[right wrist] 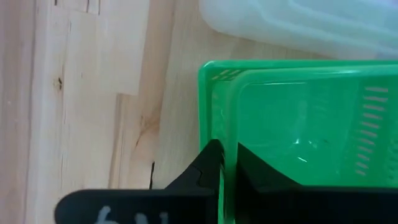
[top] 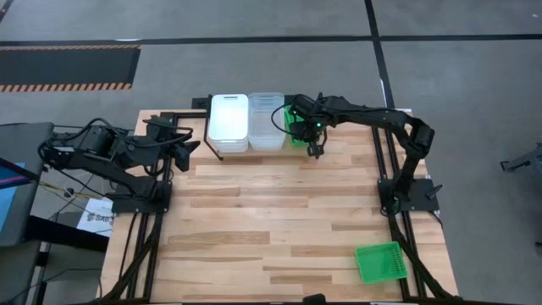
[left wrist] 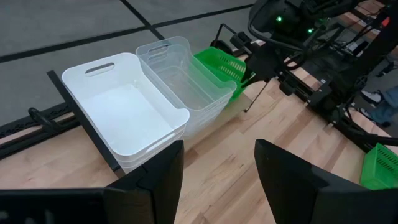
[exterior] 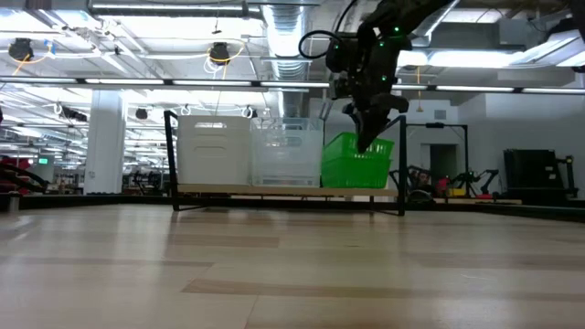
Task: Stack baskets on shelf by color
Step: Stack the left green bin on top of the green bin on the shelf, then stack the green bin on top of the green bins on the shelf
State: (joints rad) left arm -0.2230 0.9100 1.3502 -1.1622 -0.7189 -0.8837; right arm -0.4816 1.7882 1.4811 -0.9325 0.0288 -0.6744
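Observation:
On the shelf (exterior: 274,190) at the table's far edge stand a stack of white baskets (top: 229,123), a stack of clear baskets (top: 266,121) and, at the right end, two green baskets, one nested in the other. My right gripper (right wrist: 228,155) reaches down onto the inner green basket's near wall and is shut on it. My left gripper (left wrist: 217,155) hovers open above the table's left part, facing the shelf, with nothing between its fingers. Another green basket (top: 380,262) lies on the table near its front right corner. My right gripper has the inner green basket's near wall at its rim (right wrist: 227,134), close to a corner, with one finger (right wrist: 208,165) outside and one inside the basket. The fingers come steeply from above. The outer basket's bottom rests on the shelf board beside the clear stack.
The shelf's black metal legs (exterior: 171,160) stand up at its ends. My right arm's base (top: 406,191) sits at the right edge and my left arm's base (top: 140,199) at the left edge. Bare wood lies between them.

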